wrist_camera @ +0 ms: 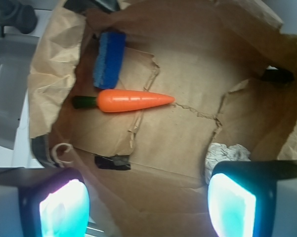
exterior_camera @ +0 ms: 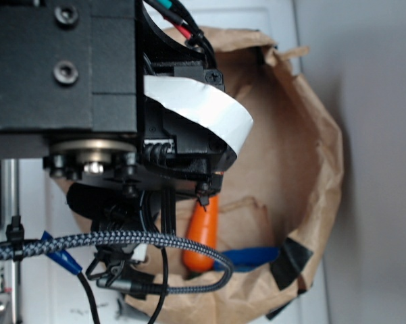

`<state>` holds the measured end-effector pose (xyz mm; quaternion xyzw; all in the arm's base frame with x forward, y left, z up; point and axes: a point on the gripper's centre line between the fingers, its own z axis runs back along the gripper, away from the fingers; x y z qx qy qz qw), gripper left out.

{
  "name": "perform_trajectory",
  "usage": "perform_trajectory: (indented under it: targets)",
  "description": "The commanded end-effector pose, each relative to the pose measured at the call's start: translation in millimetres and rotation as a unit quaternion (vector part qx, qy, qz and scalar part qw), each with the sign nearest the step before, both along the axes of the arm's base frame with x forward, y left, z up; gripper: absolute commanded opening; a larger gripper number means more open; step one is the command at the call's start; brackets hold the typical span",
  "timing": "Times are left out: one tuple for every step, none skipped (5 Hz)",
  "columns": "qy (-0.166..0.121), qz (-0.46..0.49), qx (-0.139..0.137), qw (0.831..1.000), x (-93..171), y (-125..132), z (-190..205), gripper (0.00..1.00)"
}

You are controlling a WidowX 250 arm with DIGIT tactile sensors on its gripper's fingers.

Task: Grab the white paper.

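Status: white paper (wrist_camera: 226, 154) ungrasped, at 4 o'clock on bag floor. Tool (wrist_camera: 148, 202) spread wide, empty; descent and closing remain.

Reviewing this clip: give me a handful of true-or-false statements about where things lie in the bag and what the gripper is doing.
1. The carrot lies on the floor of the brown paper bag. True.
2. The gripper is shut on the white paper. False: the jaws stand wide apart and the paper lies beside one finger, ungrasped.
3. A blue sponge lies beside the carrot's green end. True.
4. The white paper rests on top of the carrot. False: it sits apart from it, near the bag's wall.
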<state>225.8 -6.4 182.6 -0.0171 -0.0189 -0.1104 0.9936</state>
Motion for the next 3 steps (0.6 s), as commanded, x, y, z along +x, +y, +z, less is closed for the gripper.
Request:
perform_trajectory:
  targets:
    - [-0.026,0.001,0.000,1.000,7,-3,13,1.00]
    - [-0.045,0.008,0.014,0.999,28,11,-29,1.00]
    - [-0.051,0.016,0.004,0.999,39,25,-45,1.00]
